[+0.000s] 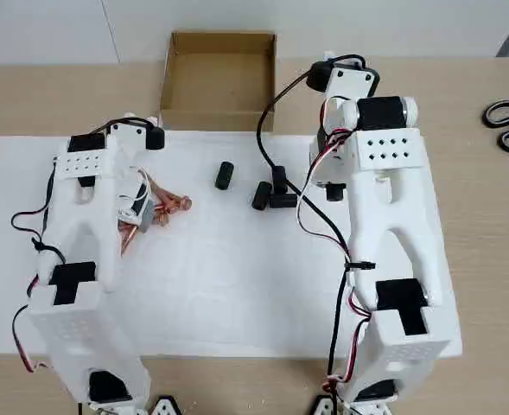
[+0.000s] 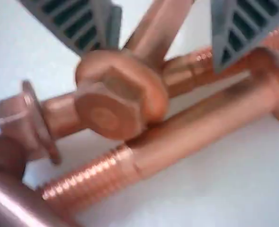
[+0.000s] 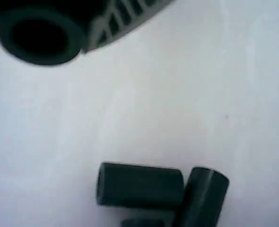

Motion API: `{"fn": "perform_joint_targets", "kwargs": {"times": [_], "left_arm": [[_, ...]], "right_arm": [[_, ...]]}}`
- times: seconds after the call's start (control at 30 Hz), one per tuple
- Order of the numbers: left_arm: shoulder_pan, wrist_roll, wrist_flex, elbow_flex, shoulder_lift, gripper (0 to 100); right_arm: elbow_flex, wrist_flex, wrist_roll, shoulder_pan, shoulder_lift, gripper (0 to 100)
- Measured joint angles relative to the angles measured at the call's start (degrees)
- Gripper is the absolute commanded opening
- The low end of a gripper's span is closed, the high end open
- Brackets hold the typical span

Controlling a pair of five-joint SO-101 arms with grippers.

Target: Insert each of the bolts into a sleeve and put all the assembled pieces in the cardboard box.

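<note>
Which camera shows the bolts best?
The left wrist view: the bolts lie close up, hex heads and threads plain. The high view shows a small pile partly behind the left arm. The right wrist view faces sleeves.

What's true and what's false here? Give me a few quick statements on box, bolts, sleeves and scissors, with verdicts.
1. Nothing lies in the cardboard box. True.
2. The scissors lie on the white sheet. False: they lie on the bare table, off the sheet at the right edge of the high view.
3. The bolts lie in a heap at the left gripper. True.
4. Each of the sleeves lying loose on the sheet already has a bolt in it. False: they lie apart from the heap of bolts, with no bolt in them.
</note>
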Motion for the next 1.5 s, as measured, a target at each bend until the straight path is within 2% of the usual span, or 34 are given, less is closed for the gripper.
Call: {"fn": "perform_joint_targets", "kwargs": {"times": [0.53,0.77,1.13,1.3,1.5], "left_arm": [[0.0,-0.1,-3.4,0.0,0.1,12],[0.3,-0.1,-4.7,-0.9,2.5,1],[0.2,0.4,-5.8,-1.7,3.5,1],[1.4,0.3,-3.0,-0.9,0.3,1],[6.1,0.2,3.2,-0.6,-7.9,1]], "right_arm": [[0.0,0.0,0.0,0.0,0.0,0.3],[0.0,0.0,0.0,0.0,0.0,0.3],[0.0,0.0,0.0,0.0,0.0,0.3],[0.0,0.0,0.0,0.0,0.0,0.3],[0.0,0.0,0.0,0.0,0.0,0.3]]}}
